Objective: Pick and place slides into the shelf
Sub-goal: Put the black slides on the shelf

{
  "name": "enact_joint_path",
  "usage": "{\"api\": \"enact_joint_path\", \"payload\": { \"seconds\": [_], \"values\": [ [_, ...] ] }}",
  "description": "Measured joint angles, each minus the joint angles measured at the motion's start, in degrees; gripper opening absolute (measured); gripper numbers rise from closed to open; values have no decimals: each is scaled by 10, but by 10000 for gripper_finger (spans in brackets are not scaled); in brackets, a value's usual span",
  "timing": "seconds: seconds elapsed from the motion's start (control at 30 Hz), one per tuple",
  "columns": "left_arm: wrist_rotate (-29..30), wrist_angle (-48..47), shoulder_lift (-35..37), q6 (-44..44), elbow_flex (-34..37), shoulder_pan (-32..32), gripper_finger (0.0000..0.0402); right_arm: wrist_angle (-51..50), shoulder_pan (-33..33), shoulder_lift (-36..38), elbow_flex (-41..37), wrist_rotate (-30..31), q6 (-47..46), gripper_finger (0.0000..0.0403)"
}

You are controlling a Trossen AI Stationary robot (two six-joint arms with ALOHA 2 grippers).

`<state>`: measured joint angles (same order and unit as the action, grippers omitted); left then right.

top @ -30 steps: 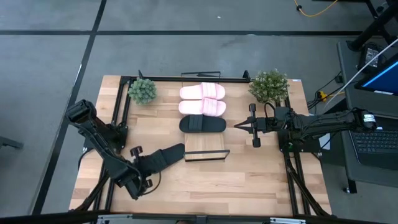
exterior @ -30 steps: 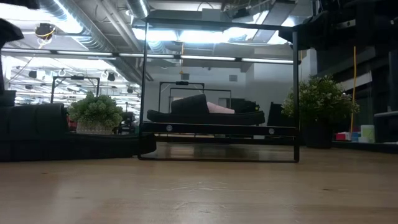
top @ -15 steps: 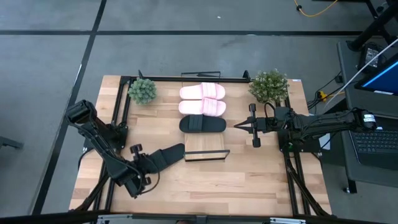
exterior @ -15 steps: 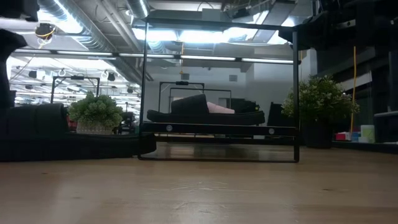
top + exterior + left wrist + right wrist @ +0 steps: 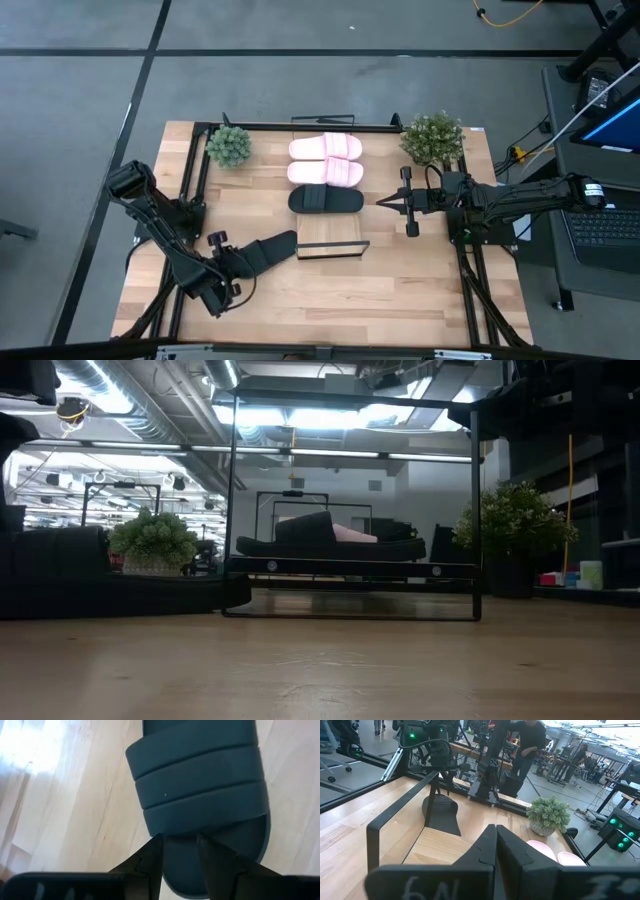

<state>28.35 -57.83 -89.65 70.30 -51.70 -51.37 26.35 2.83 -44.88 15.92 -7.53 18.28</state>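
Note:
One black slide (image 5: 268,249) lies flat on the table, left of the shelf (image 5: 330,236), and fills the left wrist view (image 5: 200,775). My left gripper (image 5: 236,263) is over its near-left end, its fingers a little apart (image 5: 180,851) above the footbed beside the wide strap. Two pale pink slides (image 5: 325,147) (image 5: 326,172) and the other black slide (image 5: 325,200) lie side by side on the shelf's level board. My right gripper (image 5: 384,203) is shut and empty, right of the shelf, and also shows in the right wrist view (image 5: 495,837). My left gripper's fingertips (image 5: 158,851) stand over the black slide's footbed (image 5: 180,862), right at the strap's edge. They slant in from above and from the table's near-left side. I cannot tell whether they touch it.
A black metal frame (image 5: 203,160) runs around the shelf area. Potted plants stand at the far left (image 5: 229,146) and far right (image 5: 432,138). Bare board (image 5: 330,236) is left behind the shelf's dark front lip (image 5: 333,246). A person (image 5: 527,742) stands beyond the table.
My left arm has shifted a little above the black slide on the table. The slide has stayed where it was.

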Motion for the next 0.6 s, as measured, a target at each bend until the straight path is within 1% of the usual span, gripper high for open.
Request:
{"api": "enact_joint_path", "payload": {
  "seconds": [0.13, 0.43, 0.6],
  "values": [
    [-5, -11, 0, 0, 0, 0, 109, 0, 0, 0, 0, 0, 0, 14],
    [4, -13, 0, -6, 0, 16, 109, 0, 0, 0, 0, 0, 0, 14],
    [4, -13, 0, -32, 0, 24, 109, 0, 0, 0, 0, 0, 0, 14]
  ]
}}
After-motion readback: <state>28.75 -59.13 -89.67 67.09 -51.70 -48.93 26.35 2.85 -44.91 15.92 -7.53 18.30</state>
